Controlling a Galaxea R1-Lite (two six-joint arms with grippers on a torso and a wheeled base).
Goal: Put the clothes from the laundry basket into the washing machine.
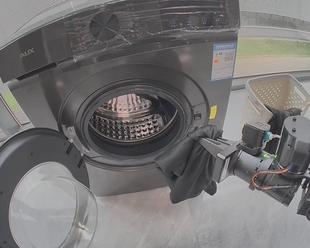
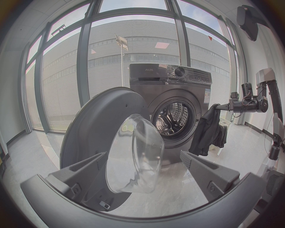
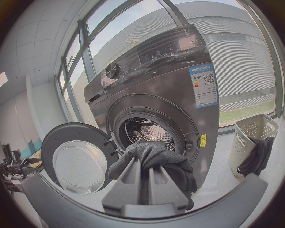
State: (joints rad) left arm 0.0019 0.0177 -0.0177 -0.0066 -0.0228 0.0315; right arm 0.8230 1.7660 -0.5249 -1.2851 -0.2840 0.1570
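Nearest, low at the robot's left, the left pincer has its fingers well apart with nothing between them. It sits just in front of the round door of the washing machine, which is swung wide open to the left on its hinge, its clear glass bowl bulging toward the robot. On the right, a little farther out, the right pincer is clamped on a dark garment, gripping it by a bunched upper fold. The rest of the cloth hangs in loose folds below the fingers, clear of the pale marbled floor in the left wrist view. The garment is held just outside the machine, in front of the lower right edge of the door opening and not yet inside; whether it brushes the front panel cannot be told. Behind it the steel drum, ribbed and perforated, shows through the opening. Farther right, beside the machine's right flank, the cream laundry basket stands upright on the floor. A second dark garment is draped over its near rim, part inside and part hanging down the outside. Behind everything run tall windows.
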